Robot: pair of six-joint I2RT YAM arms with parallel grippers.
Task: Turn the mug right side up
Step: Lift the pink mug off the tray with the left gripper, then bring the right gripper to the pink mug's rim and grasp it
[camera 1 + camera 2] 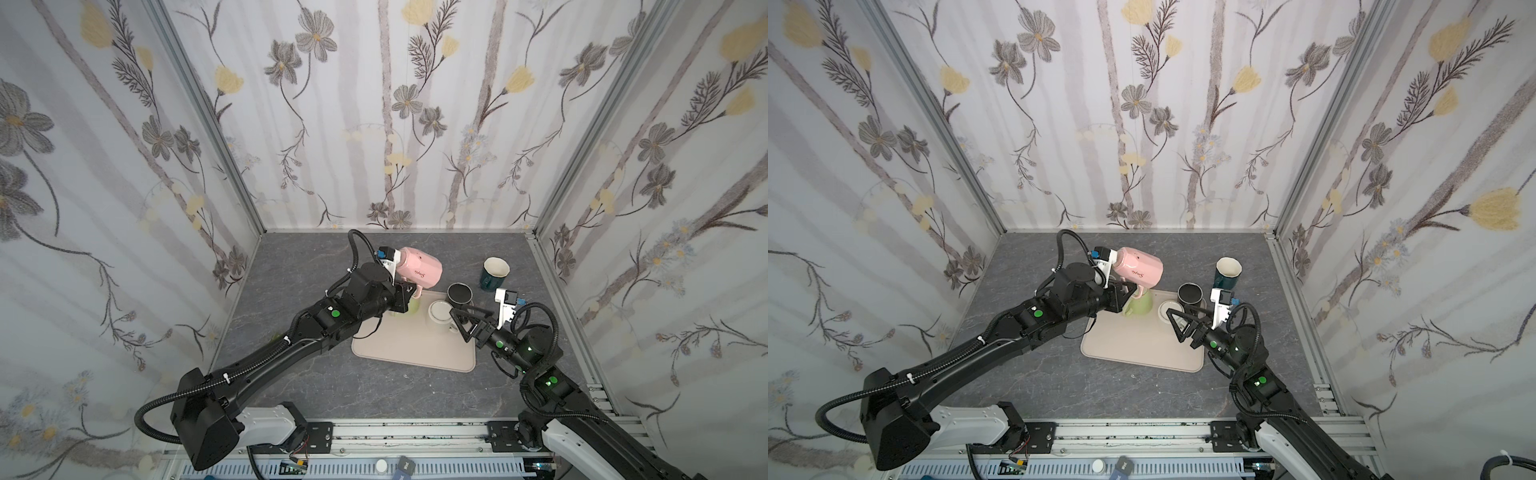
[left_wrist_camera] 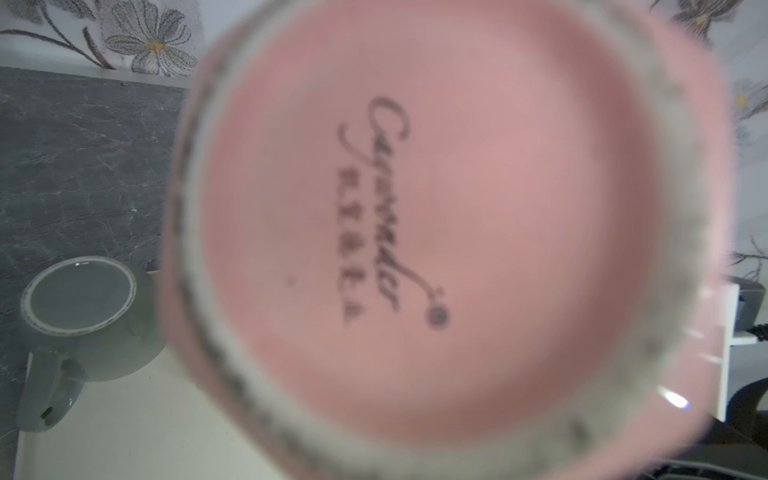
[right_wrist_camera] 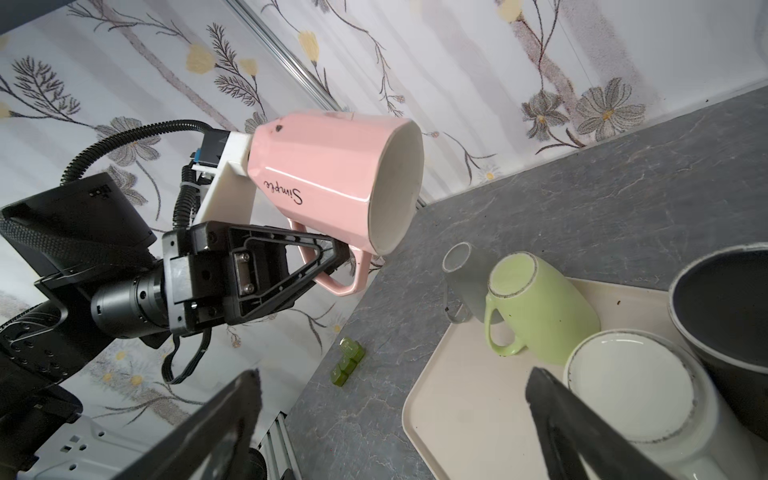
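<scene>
Left claw (image 3: pixel 337 254) grips the pink mug (image 3: pixel 332 183) by its handle (image 3: pixel 353 287), sideways aloft; final uprighting and placement appear outstanding. Right claw (image 3: pixel 392 376) stands wide, empty.

Enclosure: three floral-papered walls (image 1: pixel 395 124), dark grey marbled tabletop (image 1: pixel 353 386).
Corners are framed by aluminium posts (image 1: pixel 210 124); light is even.

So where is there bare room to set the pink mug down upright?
The near half of the tray is bare, as is the table between tray and front rail. The tray's far edge is crowded: green mug, white mug with the open right gripper close by, black mug.
</scene>
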